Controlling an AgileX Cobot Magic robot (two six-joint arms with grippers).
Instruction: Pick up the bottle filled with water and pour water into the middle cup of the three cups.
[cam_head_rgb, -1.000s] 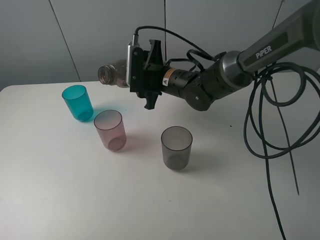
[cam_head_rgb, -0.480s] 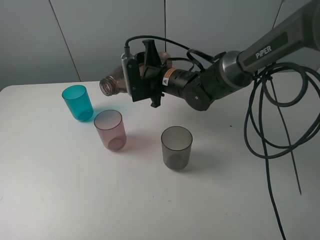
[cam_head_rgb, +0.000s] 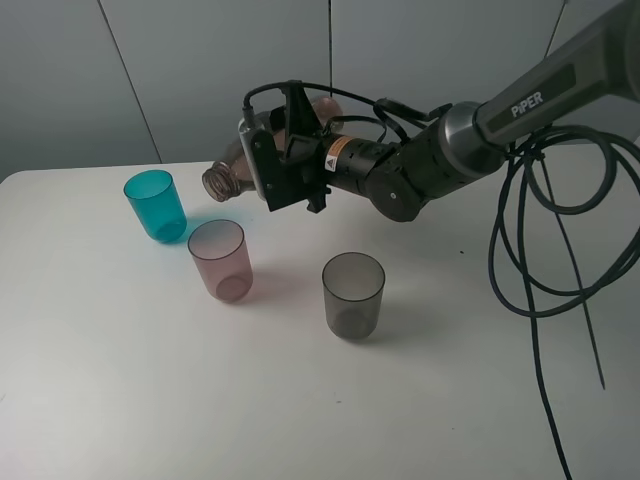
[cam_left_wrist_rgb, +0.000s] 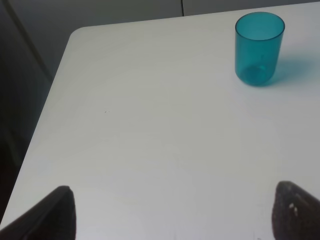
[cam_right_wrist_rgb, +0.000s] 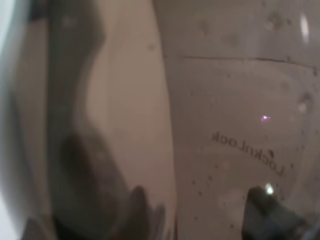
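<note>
My right gripper is shut on the brownish-pink bottle and holds it in the air, tipped past level. Its open mouth points down-left, above and just behind the pink middle cup. The teal cup stands left of the pink one and the smoky grey cup to its right. The bottle's tinted wall fills the right wrist view. My left gripper is shut and empty well above the table, with the teal cup ahead of it. No stream of water shows.
The white table has a rounded left edge with dark floor beyond. Black cables hang from the right arm over the table's right side. A grey wall stands behind.
The right wrist has rotated, tipping the bottle further. Its mouth has dropped lower, toward the pink cup. The cups have not moved.
</note>
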